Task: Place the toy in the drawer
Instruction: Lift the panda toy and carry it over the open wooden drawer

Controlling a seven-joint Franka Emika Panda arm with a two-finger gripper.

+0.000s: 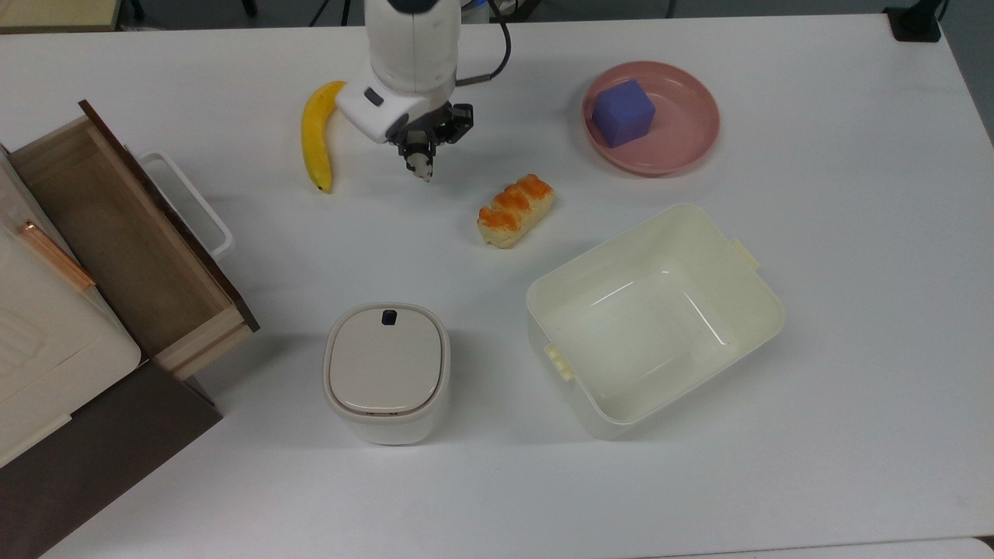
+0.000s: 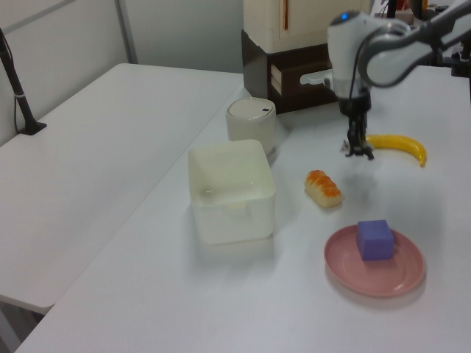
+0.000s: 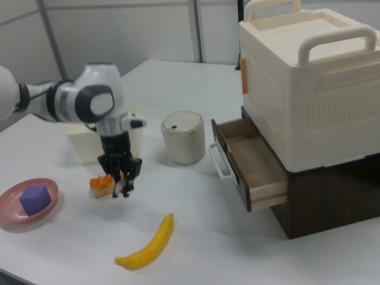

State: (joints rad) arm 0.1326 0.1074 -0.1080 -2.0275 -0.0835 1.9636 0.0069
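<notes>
Gripping the toy (image 1: 421, 165), the claw (image 1: 419, 155) sits in the upper middle of the top view, fingers clamped on the panda figurine so that just its pale lower end pokes out below them. In the left view the claw (image 2: 358, 149) hangs at the upper right of the frame with the toy (image 2: 348, 148) clear of the desk (image 1: 815, 388), a faint shadow beneath it. In the right view the claw (image 3: 123, 185) is at middle left, the toy (image 3: 120, 188) between its fingers, in front of the bread roll (image 3: 102, 184).

Banana (image 1: 316, 132) lies just to the top view's left of the claw, apart from it. Bread roll (image 1: 516, 210) lies below and to the top view's right of the claw, not touching.

Drawer (image 1: 124, 233) stands pulled out at the left edge of the top view, well apart from the toy; inside looks bare wood, white loop handle (image 1: 190, 202) facing the desk's middle.

Purple cube (image 1: 623, 113) rests in the pink plate (image 1: 691, 140), upper right of the top view. Cream bin (image 1: 745, 310) and lidded canister (image 1: 386, 371) occupy the lower middle.
</notes>
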